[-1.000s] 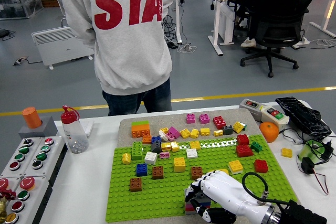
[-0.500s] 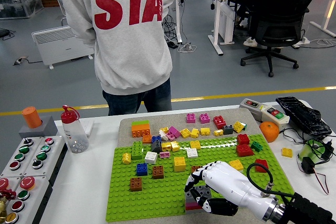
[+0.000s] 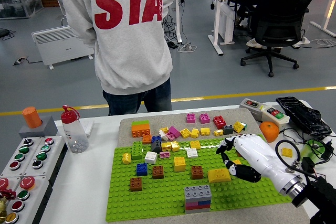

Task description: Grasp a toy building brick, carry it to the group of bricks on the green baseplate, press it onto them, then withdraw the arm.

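Reading "STA" on person's sweatshirt [image 3: 116, 24].

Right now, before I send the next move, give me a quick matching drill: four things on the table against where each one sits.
Things:
1. brick stack
2. orange
3. bottle
4. right hand

Places:
A. left of the baseplate, on the white table
B. over the baseplate's right side, holding nothing
C. off the baseplate's far right corner
D. near edge of the baseplate, around the middle

Pairs: 1-D, 2-C, 3-A, 4-B
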You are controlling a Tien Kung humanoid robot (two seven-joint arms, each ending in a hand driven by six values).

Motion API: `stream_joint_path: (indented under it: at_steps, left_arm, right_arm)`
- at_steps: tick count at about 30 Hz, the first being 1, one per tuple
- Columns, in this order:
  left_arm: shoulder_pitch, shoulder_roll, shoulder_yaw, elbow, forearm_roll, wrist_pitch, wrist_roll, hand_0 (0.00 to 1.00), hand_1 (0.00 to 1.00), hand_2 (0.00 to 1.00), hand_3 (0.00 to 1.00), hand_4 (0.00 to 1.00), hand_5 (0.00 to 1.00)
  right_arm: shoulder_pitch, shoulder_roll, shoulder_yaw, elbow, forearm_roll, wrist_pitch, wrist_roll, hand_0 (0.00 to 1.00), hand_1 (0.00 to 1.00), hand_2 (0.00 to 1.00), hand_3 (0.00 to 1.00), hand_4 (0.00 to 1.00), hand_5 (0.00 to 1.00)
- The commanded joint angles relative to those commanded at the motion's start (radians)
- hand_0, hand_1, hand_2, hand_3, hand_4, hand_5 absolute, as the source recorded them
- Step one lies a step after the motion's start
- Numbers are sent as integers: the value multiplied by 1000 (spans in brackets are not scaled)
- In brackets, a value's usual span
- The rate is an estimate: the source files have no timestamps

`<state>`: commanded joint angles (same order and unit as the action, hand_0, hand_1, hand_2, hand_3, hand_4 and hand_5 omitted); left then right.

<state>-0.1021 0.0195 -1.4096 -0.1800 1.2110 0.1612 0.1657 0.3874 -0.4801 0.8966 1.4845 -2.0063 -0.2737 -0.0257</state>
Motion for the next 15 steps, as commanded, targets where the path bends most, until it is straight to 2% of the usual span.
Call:
stream_joint_path:
  at_steps: [2, 3, 8, 9, 10, 14, 15]
  left_arm:
    - [0, 0, 1, 0, 0, 0, 0, 656, 682, 708, 578, 300, 998]
    - [0, 0, 0, 0, 0, 0, 0, 656, 682, 708, 578, 300, 998]
    - [-3, 1, 1, 0, 2, -1, 1, 656, 682, 708, 578, 300, 998]
    - [-4, 1, 1, 0, 2, -1, 1, 656, 682, 708, 579, 300, 998]
    - [-5, 1, 1, 0, 3, -1, 2, 656, 682, 708, 579, 300, 998]
    - [-5, 0, 1, 0, 3, -1, 2, 656, 682, 708, 579, 300, 998]
    - [-5, 0, 2, 0, 4, -1, 2, 656, 683, 709, 578, 301, 998]
  right_arm:
    - [-5, 1, 24, -23, -28, 20, -41, 679, 681, 667, 670, 414, 164]
    - [-8, 2, 35, -34, -39, 32, -59, 764, 760, 776, 817, 621, 127]
    - [-22, 4, 83, -72, -77, 100, -154, 764, 760, 776, 817, 621, 127]
    - [-24, 4, 88, -78, -80, 111, -168, 823, 799, 820, 849, 653, 139]
    - [-26, 3, 94, -85, -82, 124, -182, 823, 799, 820, 849, 653, 139]
    - [-32, 3, 105, -102, -81, 152, -206, 823, 799, 820, 849, 653, 139]
    - [-34, 4, 107, -108, -79, 159, -211, 852, 817, 844, 867, 692, 176]
